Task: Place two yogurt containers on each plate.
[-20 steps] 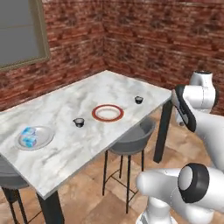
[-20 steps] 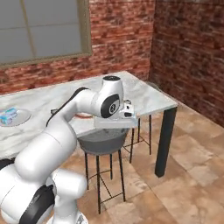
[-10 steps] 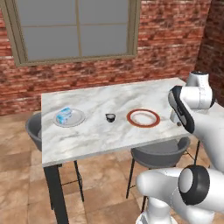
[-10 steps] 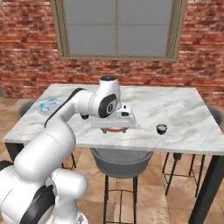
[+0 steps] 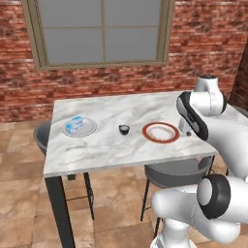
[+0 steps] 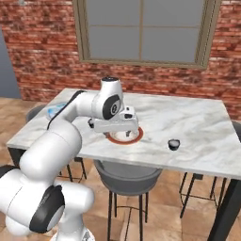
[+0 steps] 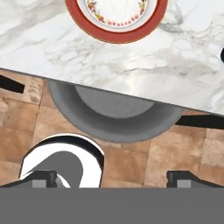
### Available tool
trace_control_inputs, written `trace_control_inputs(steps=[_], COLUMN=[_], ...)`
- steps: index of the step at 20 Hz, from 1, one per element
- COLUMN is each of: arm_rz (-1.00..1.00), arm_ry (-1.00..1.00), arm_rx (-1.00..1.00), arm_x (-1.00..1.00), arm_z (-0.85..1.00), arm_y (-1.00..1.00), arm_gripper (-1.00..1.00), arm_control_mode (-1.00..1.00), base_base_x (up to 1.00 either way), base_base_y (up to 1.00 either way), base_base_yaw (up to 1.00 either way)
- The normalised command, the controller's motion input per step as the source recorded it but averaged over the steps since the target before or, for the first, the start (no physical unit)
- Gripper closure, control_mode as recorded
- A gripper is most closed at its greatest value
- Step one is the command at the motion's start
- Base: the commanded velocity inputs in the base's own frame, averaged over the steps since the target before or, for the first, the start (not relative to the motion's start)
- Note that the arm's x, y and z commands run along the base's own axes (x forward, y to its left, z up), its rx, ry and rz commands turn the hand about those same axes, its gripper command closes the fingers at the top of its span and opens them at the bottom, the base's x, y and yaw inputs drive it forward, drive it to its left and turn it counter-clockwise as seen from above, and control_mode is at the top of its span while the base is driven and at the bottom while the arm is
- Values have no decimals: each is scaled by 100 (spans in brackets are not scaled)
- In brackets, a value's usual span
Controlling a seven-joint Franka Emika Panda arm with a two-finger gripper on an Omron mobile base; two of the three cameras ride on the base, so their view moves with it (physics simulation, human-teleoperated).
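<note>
The white plate with a red-brown rim (image 5: 160, 132) (image 6: 134, 138) (image 7: 117, 17) lies near the table's front edge with nothing on it. A pale grey plate (image 5: 88, 129) at the left carries light blue yogurt containers (image 5: 74, 124). One dark yogurt container (image 5: 124, 129) stands between the plates. Another dark one (image 6: 174, 144) stands to the right of the rimmed plate. My gripper (image 6: 123, 128) (image 7: 111, 177) hangs open and holds nothing, in front of the table's front edge, short of the rimmed plate. Its fingertips (image 7: 39, 178) are wide apart.
A grey round stool (image 7: 113, 116) (image 6: 124, 170) is tucked under the table's front edge, below my hand. Another stool (image 5: 41, 135) stands at the left end. A brick wall with a window (image 5: 101, 31) rises behind the marble table (image 5: 111, 152).
The whole picture has shifted as the base drove around; the table now faces me along its long side. The gripper has stayed open and empty.
</note>
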Motion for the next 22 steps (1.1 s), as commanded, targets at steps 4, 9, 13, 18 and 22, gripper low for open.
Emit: trace_control_inputs(steps=[4, 9, 13, 18, 22], arm_rz=[0, 0, 0, 0, 0], arm_ry=[0, 0, 0, 0, 0], arm_rx=[0, 0, 0, 0, 0], arm_x=[0, 0, 0, 0, 0], arm_z=[0, 0, 0, 0, 0], arm_y=[0, 0, 0, 0, 0], arm_gripper=[-100, -100, -100, -100, -100], arm_control_mode=[100, 100, 100, 100, 100], base_base_x=[23, 43, 56, 63, 70], base_base_y=[-46, -29, -28, -22, -12], base_base_yaw=[-5, -1, 0, 0, 0])
